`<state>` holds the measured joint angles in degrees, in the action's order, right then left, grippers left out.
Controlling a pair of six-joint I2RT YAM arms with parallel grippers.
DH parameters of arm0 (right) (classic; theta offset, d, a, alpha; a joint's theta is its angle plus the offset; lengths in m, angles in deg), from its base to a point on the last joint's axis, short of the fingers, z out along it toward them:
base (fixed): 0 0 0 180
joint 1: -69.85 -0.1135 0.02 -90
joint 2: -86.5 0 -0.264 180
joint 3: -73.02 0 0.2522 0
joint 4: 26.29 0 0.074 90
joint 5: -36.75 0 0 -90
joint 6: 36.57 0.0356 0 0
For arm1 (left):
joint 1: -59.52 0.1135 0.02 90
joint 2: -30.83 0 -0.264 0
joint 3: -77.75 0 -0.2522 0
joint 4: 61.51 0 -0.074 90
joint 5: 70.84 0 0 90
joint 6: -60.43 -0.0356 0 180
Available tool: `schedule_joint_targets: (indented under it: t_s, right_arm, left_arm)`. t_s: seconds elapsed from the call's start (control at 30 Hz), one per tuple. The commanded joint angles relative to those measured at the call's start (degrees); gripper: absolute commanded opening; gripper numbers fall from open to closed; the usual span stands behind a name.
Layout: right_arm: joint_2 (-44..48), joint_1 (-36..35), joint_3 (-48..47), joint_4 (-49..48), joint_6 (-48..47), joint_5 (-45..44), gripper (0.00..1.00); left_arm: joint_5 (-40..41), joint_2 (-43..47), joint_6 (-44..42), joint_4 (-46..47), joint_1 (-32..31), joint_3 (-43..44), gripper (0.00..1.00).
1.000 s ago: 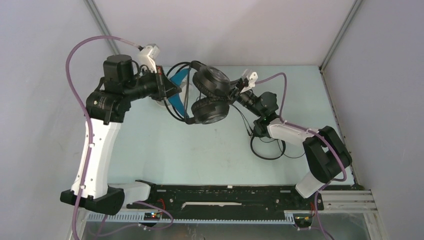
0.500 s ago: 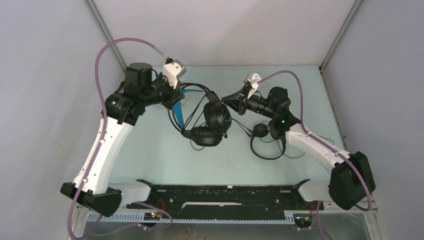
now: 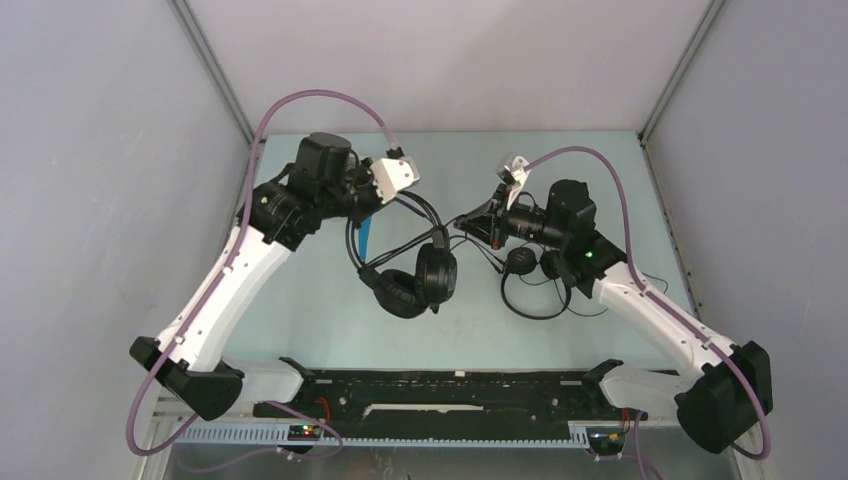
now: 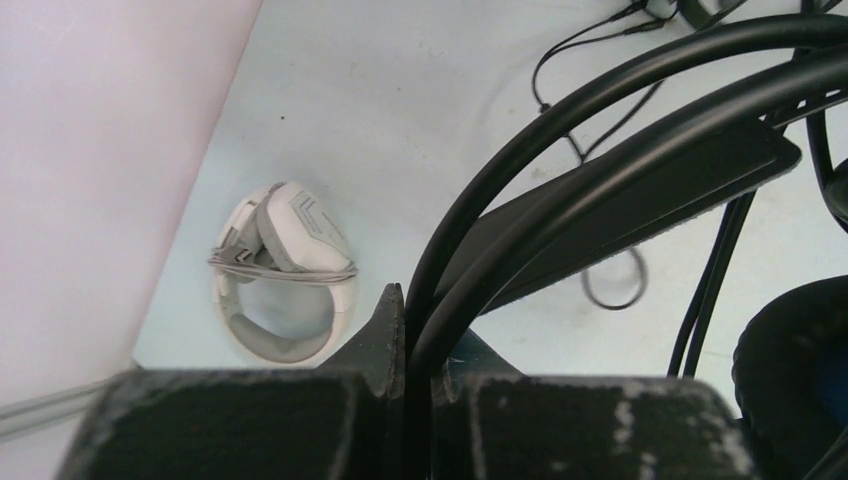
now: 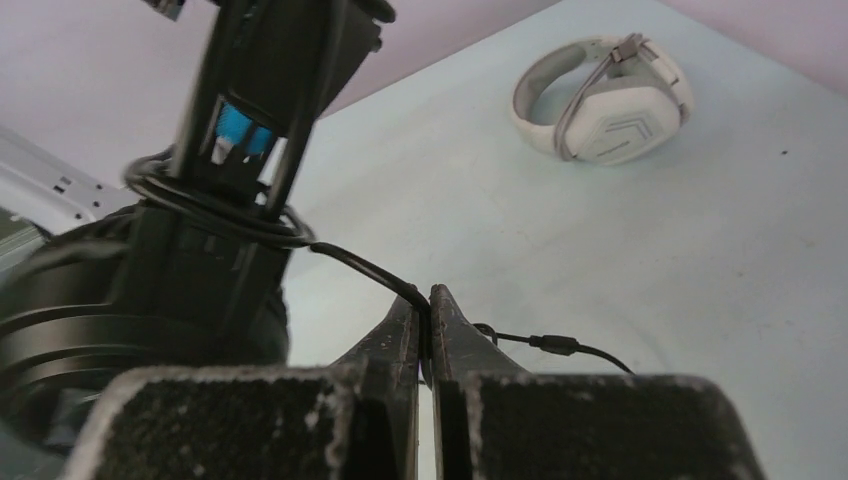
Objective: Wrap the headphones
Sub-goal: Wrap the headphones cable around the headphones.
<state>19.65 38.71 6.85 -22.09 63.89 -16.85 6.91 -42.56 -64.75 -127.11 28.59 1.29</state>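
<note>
The black headphones (image 3: 412, 283) with blue lining hang from my left gripper (image 3: 385, 203), which is shut on the headband wires (image 4: 520, 190). Their ear cups dangle low over the middle of the table. My right gripper (image 3: 468, 220) is shut on their thin black cable (image 5: 362, 266), which runs left to loops wound round the headband (image 5: 205, 205). The white-grey headphones (image 4: 285, 270), their grey cable wound round them, lie near the far left corner (image 5: 600, 95). The slim all-black headphones (image 3: 535, 275) lie on the table under my right arm.
Grey enclosure walls stand on the left, back and right. A loose black cable with a plug (image 5: 555, 346) trails on the table just beyond my right gripper. A black rail (image 3: 450, 390) runs along the near edge.
My left arm has swung right and toward the middle, carrying the black headphones lower and nearer. My right arm has moved nearer, its gripper still pinching the cable.
</note>
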Motion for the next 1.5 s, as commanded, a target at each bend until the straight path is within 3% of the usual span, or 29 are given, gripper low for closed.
schedule_joint_targets:
  t_s: [0.0,0.2,0.43,0.67,0.97,1.33,1.47]
  right_arm:
    - [3.7,0.1,-0.7,4.1,3.1,2.8,0.0]
    - [4.6,-0.1,-4.0,13.6,3.7,5.4,0.0]
    - [4.5,0.6,-7.0,17.9,6.7,10.4,0.0]
    - [2.3,0.8,-6.9,10.4,16.1,16.3,0.0]
    - [-1.5,1.8,-7.0,-6.7,33.1,20.4,0.0]
    - [-3.8,1.4,-7.0,-19.8,42.9,21.3,0.0]
    - [-5.0,0.0,-7.1,-22.4,44.8,21.0,0.05]
  left_arm:
    - [5.8,0.4,-6.5,0.9,-2.0,2.1,0.0]
    - [11.9,3.2,-15.0,8.1,-5.5,-3.3,0.0]
    - [20.6,6.2,-23.0,17.2,-7.6,-9.6,0.0]
    - [23.5,8.5,-26.6,23.4,-7.8,-14.5,0.0]
    - [26.0,9.1,-26.5,25.4,-8.1,-16.8,0.0]
    - [30.7,8.0,-21.4,27.7,-8.1,-17.0,0.0]
    - [35.1,7.7,-16.9,30.5,-8.2,-16.5,0.0]
